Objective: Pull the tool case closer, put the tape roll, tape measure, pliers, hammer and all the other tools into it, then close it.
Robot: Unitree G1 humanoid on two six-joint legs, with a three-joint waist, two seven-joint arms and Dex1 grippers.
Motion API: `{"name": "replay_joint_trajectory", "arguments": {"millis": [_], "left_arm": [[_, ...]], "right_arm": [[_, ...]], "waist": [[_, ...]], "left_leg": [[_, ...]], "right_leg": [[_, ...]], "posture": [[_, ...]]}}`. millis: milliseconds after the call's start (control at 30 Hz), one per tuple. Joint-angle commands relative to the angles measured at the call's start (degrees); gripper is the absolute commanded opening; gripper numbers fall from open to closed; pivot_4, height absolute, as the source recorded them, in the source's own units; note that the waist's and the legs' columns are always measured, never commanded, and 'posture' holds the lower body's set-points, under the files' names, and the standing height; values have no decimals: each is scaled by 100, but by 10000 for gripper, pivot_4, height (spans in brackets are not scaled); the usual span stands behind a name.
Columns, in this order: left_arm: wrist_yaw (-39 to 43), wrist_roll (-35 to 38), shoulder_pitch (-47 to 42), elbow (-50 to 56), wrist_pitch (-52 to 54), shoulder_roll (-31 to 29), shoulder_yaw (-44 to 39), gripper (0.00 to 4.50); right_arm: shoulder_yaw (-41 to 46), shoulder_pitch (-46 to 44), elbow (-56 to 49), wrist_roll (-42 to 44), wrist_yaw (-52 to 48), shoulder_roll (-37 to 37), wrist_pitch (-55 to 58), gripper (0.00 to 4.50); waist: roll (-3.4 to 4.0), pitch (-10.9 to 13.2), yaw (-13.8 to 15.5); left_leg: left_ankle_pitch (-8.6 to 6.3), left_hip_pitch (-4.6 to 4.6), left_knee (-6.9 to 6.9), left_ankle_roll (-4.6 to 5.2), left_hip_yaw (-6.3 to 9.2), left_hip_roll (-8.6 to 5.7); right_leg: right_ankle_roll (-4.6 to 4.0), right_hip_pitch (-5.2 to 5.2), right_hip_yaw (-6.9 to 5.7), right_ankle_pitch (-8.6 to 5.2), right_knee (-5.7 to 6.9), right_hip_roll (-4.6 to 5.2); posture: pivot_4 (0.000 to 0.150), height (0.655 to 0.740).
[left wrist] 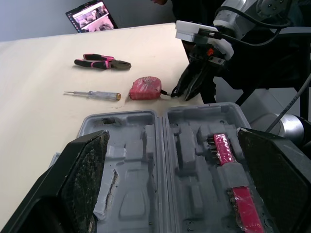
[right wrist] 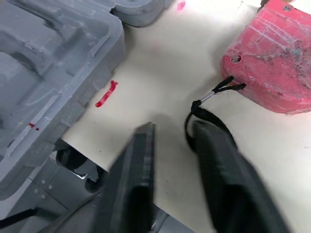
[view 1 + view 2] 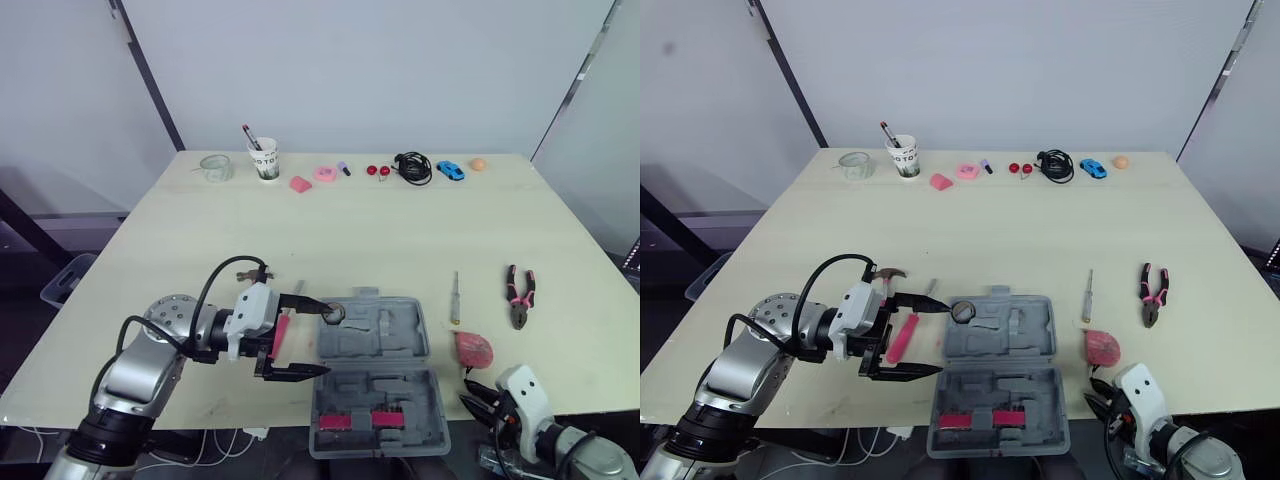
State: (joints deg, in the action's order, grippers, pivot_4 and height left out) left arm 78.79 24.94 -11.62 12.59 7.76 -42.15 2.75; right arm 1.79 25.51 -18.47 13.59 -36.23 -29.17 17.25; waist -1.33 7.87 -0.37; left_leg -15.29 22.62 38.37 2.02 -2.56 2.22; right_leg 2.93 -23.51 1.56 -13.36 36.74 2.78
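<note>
Two halves of the case (image 3: 375,375) lie open at the near edge of the worktop (image 3: 400,230). My left hand (image 3: 330,337) is spread wide at the case's left rim, over the pink screwdriver (image 3: 281,333). The other screwdriver (image 3: 455,297) and pliers (image 3: 519,296) lie to the right of the case, and the tape measure (image 3: 474,348) lies just beside it.

Left wrist: my wide fingers (image 1: 85,170) frame the case, with two pink pieces (image 1: 224,148) in one half.

Right wrist: my right hand (image 2: 172,128), narrowly parted, is at the tape measure's strap (image 2: 204,104).
</note>
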Motion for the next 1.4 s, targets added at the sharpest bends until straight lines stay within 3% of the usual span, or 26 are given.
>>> {"name": "replay_joint_trajectory", "arguments": {"millis": [33, 100, 167, 400, 533, 700, 800, 1033, 1400], "left_arm": [[50, 57, -64, 17, -103, -53, -28, 45000], [58, 52, -66, 1, -119, -52, -23, 45000], [61, 45, -68, -21, -133, -43, -10, 45000], [67, 53, -48, -46, -187, -16, 12, 45000], [95, 83, -65, -81, -196, -46, -42, 45000], [105, 62, -97, -133, -232, -24, -40, 45000], [118, 48, -94, -160, -270, -13, -25, 45000], [99, 39, -55, -164, -322, -29, -35, 45000], [134, 45, -145, -204, -325, -41, -23, 45000]], "right_arm": [[241, 83, -59, 64, -31, -6, -315, 28177], [267, 109, -94, 103, -50, 9, -364, 38864], [288, 98, -143, 116, -10, 28, -356, 43906], [359, -60, 9, 223, 320, 321, -117, 43906], [510, 99, 27, 194, -34, 157, -898, 43906], [725, 210, -52, 373, -303, -41, -976, 43906], [768, -39, -219, 723, 34, 129, -247, 43906], [556, -182, -534, 535, 658, 341, 482, 43906], [119, -478, -472, 172, 1437, 913, 939, 43906]], "waist": [[0, 0, -2], [0, 0, -3], [0, 0, -4], [3, 2, -1], [7, 6, 11], [7, 5, 6], [5, 5, 4], [7, 6, 18], [6, 5, -9]], "left_leg": [[0, 0, 0, 0, 0, 0], [0, 0, 0, 0, 0, 0], [0, 0, 0, 0, 1, 0], [0, 0, 0, 0, 2, 2], [0, 0, 0, 0, 1, 0], [0, 0, 0, 0, -1, -1], [0, 0, 0, 0, -1, 0], [0, 0, 0, 0, 1, 0], [0, 1, -1, 0, 1, 0]], "right_leg": [[1, 0, 0, -1, 0, 0], [2, 0, 0, -1, 0, 0], [1, 0, 0, -1, 0, 0], [-12, -1, 2, 7, 0, 1], [-11, 0, 1, 7, -1, 2], [-6, 0, 1, 4, 0, 0], [-8, 0, 0, 5, 0, -1], [-13, 0, 0, 8, 0, 0], [-14, -1, -1, 8, 0, -3]], "posture": [[1500, 7400], [1500, 7400], [1500, 7400], [1500, 7400], [1500, 7400], [1500, 7400], [1500, 7400], [1500, 7400], [1500, 7400]]}}
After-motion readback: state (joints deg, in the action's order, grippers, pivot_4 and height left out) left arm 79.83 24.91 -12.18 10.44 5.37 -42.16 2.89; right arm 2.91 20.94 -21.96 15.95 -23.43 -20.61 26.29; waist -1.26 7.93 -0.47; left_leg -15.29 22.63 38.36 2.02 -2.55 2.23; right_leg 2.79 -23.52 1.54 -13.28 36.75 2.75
